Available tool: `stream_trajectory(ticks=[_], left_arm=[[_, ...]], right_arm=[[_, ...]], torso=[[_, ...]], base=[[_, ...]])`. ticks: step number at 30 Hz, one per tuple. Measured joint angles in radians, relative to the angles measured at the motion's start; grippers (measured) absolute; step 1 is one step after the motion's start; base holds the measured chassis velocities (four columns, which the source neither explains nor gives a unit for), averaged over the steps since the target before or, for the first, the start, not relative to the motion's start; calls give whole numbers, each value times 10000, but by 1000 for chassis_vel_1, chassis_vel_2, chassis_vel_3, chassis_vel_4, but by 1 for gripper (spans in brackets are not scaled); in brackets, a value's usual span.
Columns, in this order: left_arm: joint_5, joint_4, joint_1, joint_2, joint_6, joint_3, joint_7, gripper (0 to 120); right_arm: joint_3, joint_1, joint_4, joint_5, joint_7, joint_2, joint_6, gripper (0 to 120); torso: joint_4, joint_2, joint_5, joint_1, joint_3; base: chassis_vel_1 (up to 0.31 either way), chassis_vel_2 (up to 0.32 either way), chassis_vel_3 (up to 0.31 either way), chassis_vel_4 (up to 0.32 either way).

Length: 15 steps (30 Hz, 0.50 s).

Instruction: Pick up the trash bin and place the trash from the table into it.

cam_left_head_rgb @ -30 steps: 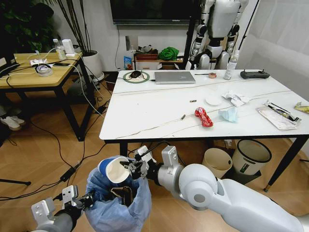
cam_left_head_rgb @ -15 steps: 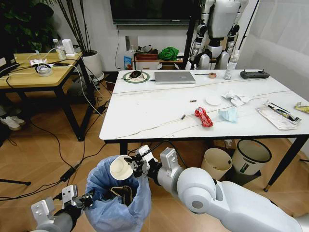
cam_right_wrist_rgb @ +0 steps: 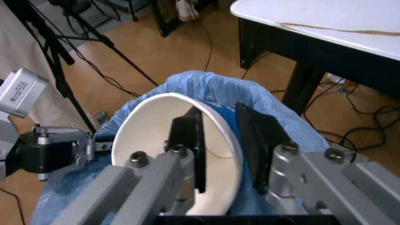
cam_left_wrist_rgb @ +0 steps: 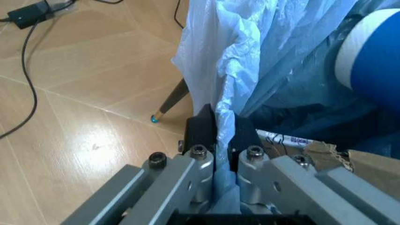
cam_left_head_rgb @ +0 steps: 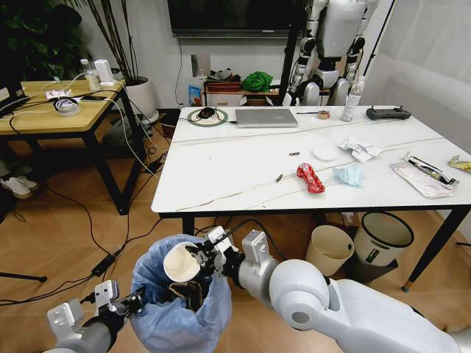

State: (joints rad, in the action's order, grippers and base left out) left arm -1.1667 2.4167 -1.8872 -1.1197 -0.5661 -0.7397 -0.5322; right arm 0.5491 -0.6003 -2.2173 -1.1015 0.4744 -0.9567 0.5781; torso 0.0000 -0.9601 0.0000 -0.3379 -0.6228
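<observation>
Paper cup [cam_left_head_rgb: 181, 262] blocking trash bin [cam_left_head_rgb: 163, 321] mouth

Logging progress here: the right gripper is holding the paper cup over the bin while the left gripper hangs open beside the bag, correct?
Not quite. The left gripper is shut on the trash bin's bag, as the left wrist view shows. The right gripper does hold the paper cup over the bin.

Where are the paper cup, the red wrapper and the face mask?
paper cup [cam_left_head_rgb: 179, 262], head view, on its pale inside.
red wrapper [cam_left_head_rgb: 310, 178], head view, on its crumpled middle.
face mask [cam_left_head_rgb: 349, 173], head view, on its pale blue middle.
</observation>
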Motion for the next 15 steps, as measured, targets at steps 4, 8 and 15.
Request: stream_trajectory(ticks=[4, 8, 15], left_arm=[[-37, -31, 29, 11, 0, 1, -7, 0], [-38, -116, 69, 22, 1, 7, -14, 0], [-46, -179, 119, 54, 2, 29, -18, 0]], right_arm=[[-1, 8, 1, -3, 3, 37, 11, 41], [-1, 3, -73, -23, 10, 128, 28, 53], [-206, 61, -278, -290, 71, 329, 47, 79]], torso=[[0, 0, 0, 0, 0], [0, 0, 0, 0, 0], [-1, 0, 0, 0, 0]], base=[[0, 0, 0, 0], [0, 0, 0, 0], [0, 0, 0, 0]])
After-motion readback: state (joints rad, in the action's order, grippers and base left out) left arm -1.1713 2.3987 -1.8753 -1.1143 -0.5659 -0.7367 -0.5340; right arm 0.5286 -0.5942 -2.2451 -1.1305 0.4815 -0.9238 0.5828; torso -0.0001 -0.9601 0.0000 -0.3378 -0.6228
